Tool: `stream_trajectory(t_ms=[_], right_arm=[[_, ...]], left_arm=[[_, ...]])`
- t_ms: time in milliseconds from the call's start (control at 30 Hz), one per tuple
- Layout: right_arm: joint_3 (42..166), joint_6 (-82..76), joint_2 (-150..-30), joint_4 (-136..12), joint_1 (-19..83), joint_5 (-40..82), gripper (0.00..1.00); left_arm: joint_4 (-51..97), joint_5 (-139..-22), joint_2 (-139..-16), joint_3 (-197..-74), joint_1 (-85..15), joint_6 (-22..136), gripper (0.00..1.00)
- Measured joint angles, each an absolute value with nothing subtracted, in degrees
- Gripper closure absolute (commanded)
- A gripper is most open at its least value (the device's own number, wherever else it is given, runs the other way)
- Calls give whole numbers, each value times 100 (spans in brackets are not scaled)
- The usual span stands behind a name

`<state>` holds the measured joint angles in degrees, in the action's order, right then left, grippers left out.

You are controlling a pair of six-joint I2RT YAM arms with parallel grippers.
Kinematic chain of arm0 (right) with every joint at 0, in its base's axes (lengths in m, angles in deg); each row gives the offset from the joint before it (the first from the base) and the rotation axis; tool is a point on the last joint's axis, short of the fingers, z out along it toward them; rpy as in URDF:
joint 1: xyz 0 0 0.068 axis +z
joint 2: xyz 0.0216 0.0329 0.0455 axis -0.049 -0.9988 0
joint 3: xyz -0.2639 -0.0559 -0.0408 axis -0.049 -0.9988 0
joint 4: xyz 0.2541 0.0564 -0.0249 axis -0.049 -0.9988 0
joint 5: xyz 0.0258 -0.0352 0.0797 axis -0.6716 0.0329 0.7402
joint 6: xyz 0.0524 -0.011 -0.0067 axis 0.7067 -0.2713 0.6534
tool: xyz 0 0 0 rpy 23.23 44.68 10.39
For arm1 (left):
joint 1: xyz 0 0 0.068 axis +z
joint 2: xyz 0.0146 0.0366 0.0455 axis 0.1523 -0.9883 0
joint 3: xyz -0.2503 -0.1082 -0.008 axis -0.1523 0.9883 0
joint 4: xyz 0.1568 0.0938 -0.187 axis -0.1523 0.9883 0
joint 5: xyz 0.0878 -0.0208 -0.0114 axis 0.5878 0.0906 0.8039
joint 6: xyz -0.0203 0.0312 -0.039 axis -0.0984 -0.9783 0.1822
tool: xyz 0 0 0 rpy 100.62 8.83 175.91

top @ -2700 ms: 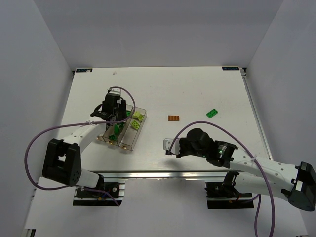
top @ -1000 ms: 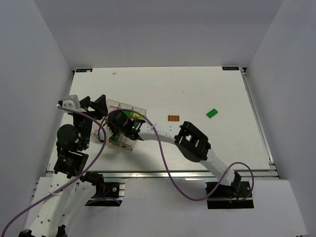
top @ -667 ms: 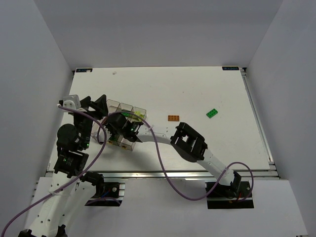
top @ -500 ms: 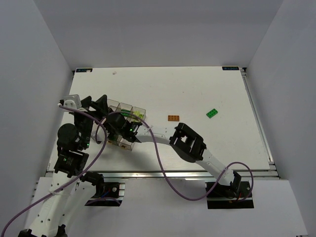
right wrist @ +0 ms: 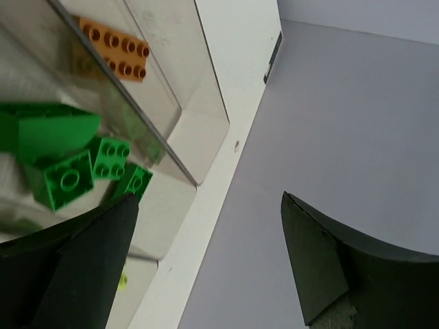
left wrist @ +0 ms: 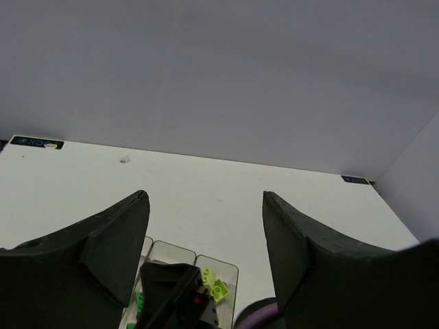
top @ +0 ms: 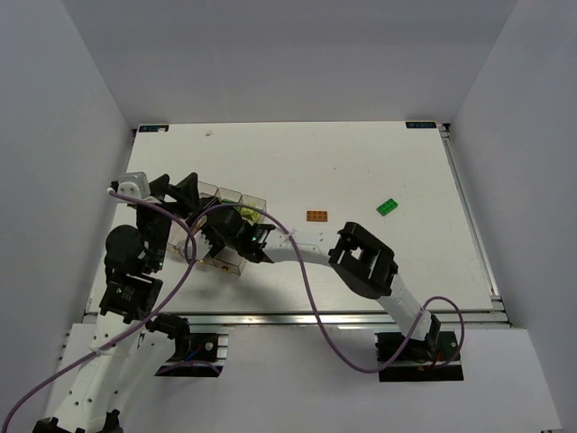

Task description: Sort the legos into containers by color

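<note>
The right hand (right wrist: 209, 202) has swung across to the containers (top: 231, 196) by the surface's (top: 361, 162) left edge, open and empty, while an orange lego (top: 316, 216) and a green lego (top: 389, 207) lie unsorted farther right.

Two loose legos (top: 316, 216) (top: 389, 207), three bins (top: 231, 195)

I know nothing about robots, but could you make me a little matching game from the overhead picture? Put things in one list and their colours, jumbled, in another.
Things:
1. loose brick near the table's middle
2. loose brick farther right
3. bricks at the right end of the clear bins
4. tabletop

Colours:
A. white
B. lime yellow
C. orange
D. green

Pairs: 1-C, 2-D, 3-B, 4-A.
</note>
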<state>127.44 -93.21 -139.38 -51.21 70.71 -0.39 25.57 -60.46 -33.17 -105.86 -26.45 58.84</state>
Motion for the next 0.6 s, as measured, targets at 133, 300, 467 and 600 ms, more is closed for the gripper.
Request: stream_trajectory(t_ms=[133, 300, 467, 600], right_arm=[[11941, -9225, -13162, -5027, 7042, -197, 11], [11043, -9067, -12382, -4752, 6966, -452, 10], [10499, -8499, -11862, -5106, 6673, -542, 11], [10588, -7557, -11534, -6219, 5980, 153, 11]], left_arm=[[2447, -6116, -3319, -10560, -2645, 5884, 24], [2373, -6280, -3432, -10535, -2650, 5882, 24], [2371, -6435, -3596, -10529, -2689, 5879, 24], [2369, -6542, -3642, -10529, -2742, 5877, 24]])
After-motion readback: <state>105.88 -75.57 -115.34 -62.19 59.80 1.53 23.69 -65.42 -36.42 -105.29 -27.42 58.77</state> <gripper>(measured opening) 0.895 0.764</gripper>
